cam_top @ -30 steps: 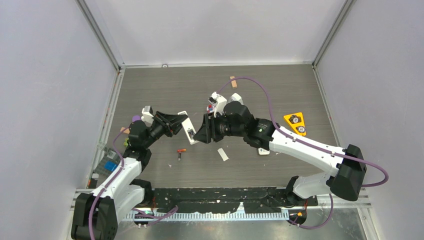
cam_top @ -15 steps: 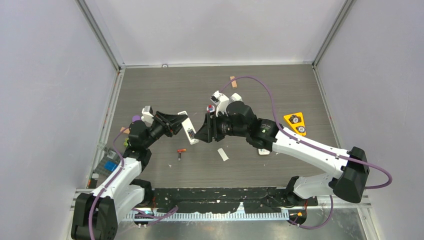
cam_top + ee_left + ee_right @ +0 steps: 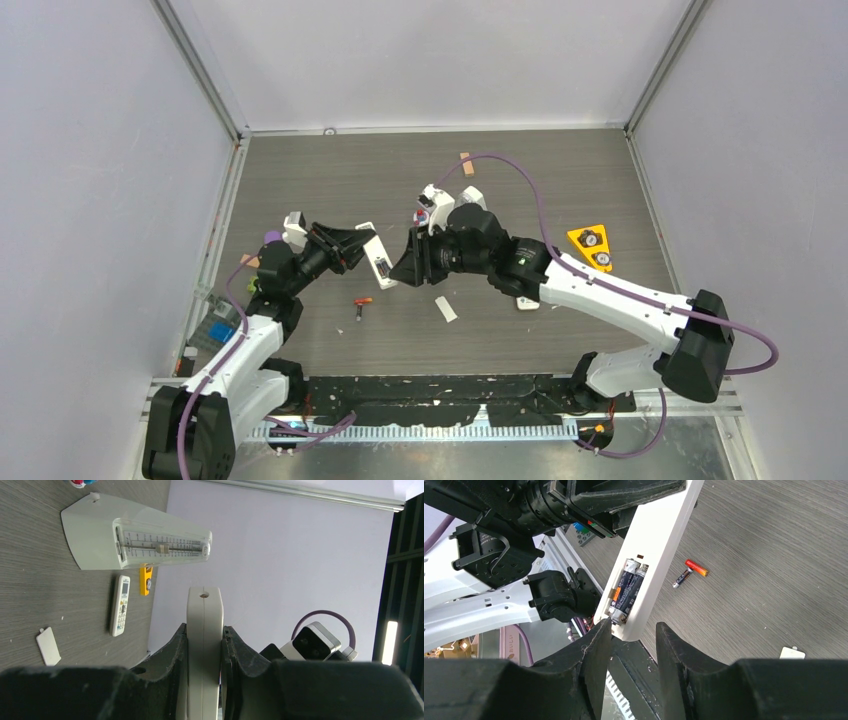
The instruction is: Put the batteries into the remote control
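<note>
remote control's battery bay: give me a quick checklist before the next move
1. Left gripper clamped on the remote control: ok.
2. Two batteries lying side by side in the open bay: ok.
3. Batteries pressed fully home: cannot tell.
4. Right gripper open and empty at the remote's end: ok.
5. White cover fitted: not ok, it lies on the table.
6. Spare battery on the table, apart from both arms: ok.

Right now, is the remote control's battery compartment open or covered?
Open. The right wrist view shows the remote control with batteries exposed in the bay; the white cover lies on the table.
</note>
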Controlling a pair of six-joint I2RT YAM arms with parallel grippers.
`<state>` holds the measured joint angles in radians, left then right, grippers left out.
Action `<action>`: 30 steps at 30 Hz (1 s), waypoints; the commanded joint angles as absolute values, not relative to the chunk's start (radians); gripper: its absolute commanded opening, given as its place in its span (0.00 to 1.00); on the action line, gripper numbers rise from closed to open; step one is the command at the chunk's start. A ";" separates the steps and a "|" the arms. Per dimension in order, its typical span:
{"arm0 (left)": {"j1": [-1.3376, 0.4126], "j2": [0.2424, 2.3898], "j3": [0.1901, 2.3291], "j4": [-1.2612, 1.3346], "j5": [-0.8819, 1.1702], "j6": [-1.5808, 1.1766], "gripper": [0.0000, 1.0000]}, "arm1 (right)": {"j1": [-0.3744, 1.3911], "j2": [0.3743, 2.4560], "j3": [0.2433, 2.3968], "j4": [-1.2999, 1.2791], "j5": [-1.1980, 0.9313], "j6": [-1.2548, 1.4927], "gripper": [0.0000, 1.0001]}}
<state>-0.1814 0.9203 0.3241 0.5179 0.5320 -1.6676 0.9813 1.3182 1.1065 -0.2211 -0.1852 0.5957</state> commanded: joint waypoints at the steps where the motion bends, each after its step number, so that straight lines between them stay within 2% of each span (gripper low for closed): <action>1: -0.184 0.904 0.330 0.547 0.541 -1.663 0.00 | 0.992 1.328 1.146 -0.230 -0.172 0.574 0.43; 14: -0.184 0.893 0.325 0.549 0.551 -1.667 0.00 | 0.992 1.351 1.155 -0.249 -0.145 0.594 0.42; 17: -0.184 0.899 0.324 0.549 0.551 -1.662 0.00 | 0.993 1.343 1.155 -0.237 -0.158 0.593 0.45; 21: -0.184 0.913 0.316 0.583 0.550 -1.658 0.00 | 0.991 1.314 1.150 -0.213 -0.179 0.595 0.54; 30: -0.184 0.909 0.316 0.621 0.542 -1.636 0.00 | 0.992 1.313 1.189 -0.263 -0.152 0.630 0.54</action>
<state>-0.1814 0.9188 0.3138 0.5415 0.5339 -1.6562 0.9909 1.3415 1.1381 -0.2733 -0.1741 0.6041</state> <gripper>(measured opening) 0.243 0.541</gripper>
